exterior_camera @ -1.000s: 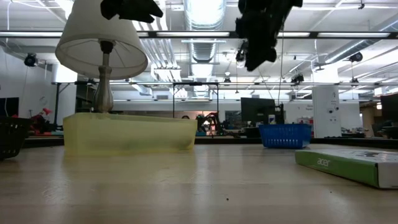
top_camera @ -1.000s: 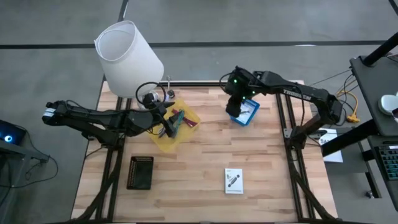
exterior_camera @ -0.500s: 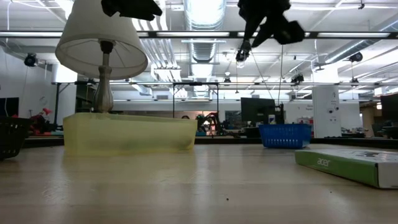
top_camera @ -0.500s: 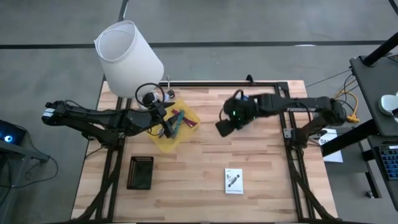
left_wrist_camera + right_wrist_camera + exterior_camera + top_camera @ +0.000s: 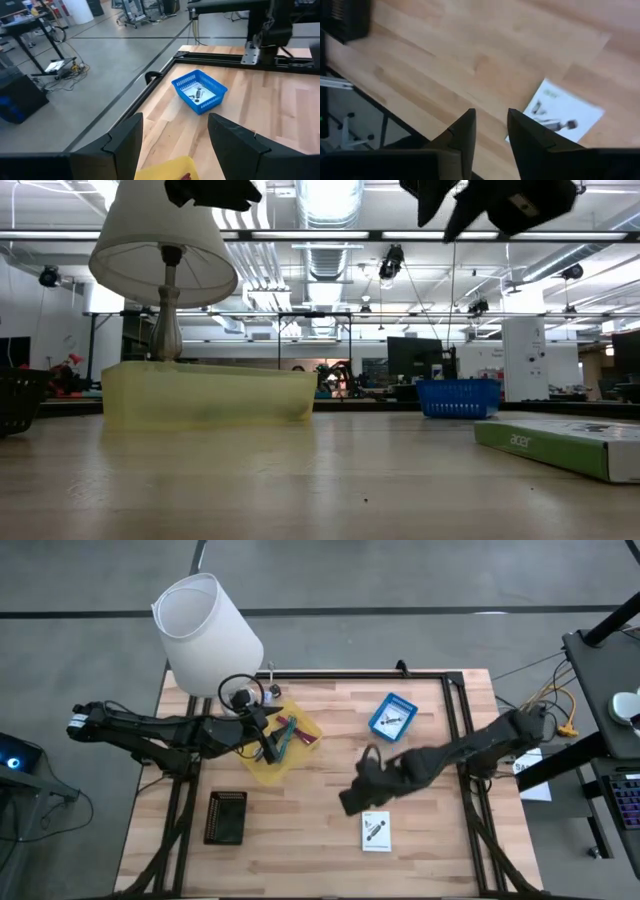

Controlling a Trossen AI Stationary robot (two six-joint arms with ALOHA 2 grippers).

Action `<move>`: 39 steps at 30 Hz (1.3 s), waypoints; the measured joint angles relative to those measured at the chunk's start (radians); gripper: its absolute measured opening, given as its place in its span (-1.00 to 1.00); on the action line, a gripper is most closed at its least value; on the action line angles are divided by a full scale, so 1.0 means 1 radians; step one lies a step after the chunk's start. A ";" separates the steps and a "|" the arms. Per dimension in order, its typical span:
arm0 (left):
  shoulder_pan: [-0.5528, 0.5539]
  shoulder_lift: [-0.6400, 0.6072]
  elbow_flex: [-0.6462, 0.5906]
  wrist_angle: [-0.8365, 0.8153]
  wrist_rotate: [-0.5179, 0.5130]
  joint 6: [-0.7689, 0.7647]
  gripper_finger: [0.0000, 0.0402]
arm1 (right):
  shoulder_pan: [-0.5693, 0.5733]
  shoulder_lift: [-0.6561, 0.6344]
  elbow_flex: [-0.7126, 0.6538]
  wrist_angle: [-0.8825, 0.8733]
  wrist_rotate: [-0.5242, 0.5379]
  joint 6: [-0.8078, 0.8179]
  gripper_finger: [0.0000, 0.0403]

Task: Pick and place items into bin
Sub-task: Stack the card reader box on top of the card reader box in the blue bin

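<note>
My right gripper (image 5: 352, 798) hangs open above the bare wood, just left of and beyond a white packet (image 5: 376, 831) that lies flat near the front edge; the packet (image 5: 559, 117) also shows past its fingers. My left gripper (image 5: 268, 740) hovers open over the yellow bin (image 5: 300, 752), nothing between its fingers (image 5: 172, 145). A teal pen and reddish-purple sticks (image 5: 287, 733) lie in that bin. A blue basket (image 5: 392, 716) with small silvery pieces (image 5: 197, 94) sits at the far right.
A white lamp (image 5: 205, 635) stands at the far left corner behind the yellow bin. A black mesh basket (image 5: 226, 817) rests near the front left. Bare wood lies between the black basket and the packet. In the low view both grippers stay high above the table.
My right gripper has swung from above the blue basket toward the table's near edge and leftward, sinking a little and rolling about its own axis; it now hangs beside the white packet. The left arm has kept still.
</note>
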 joint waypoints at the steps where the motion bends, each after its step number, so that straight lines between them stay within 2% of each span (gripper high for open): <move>1: 0.000 0.000 0.000 0.001 0.006 0.000 0.03 | 0.015 0.022 0.000 0.011 -0.001 0.025 -0.46; 5: 0.000 0.000 0.000 0.002 0.013 0.015 0.03 | 0.058 0.113 0.000 0.038 -0.007 0.126 -0.29; 8: 0.000 0.000 0.000 0.002 0.017 0.056 0.03 | 0.074 0.172 -0.001 0.039 -0.049 0.220 -0.18; 11: 0.000 0.000 0.000 0.002 0.017 0.069 0.03 | 0.082 0.217 -0.001 0.045 -0.112 0.281 -0.11; 14: 0.000 0.000 0.000 0.002 0.018 0.070 0.03 | 0.089 0.250 -0.001 0.058 -0.110 0.332 -0.09; 25: 0.000 0.000 0.000 0.002 0.036 0.070 0.03 | 0.088 0.341 0.000 0.060 -0.074 0.363 -0.11; 31: 0.000 0.000 0.000 0.002 0.037 0.070 0.03 | 0.087 0.347 0.000 0.056 0.020 0.381 -0.18; 39: 0.000 0.000 0.000 0.002 0.037 0.070 0.03 | 0.084 0.347 0.000 0.049 0.022 0.342 -0.27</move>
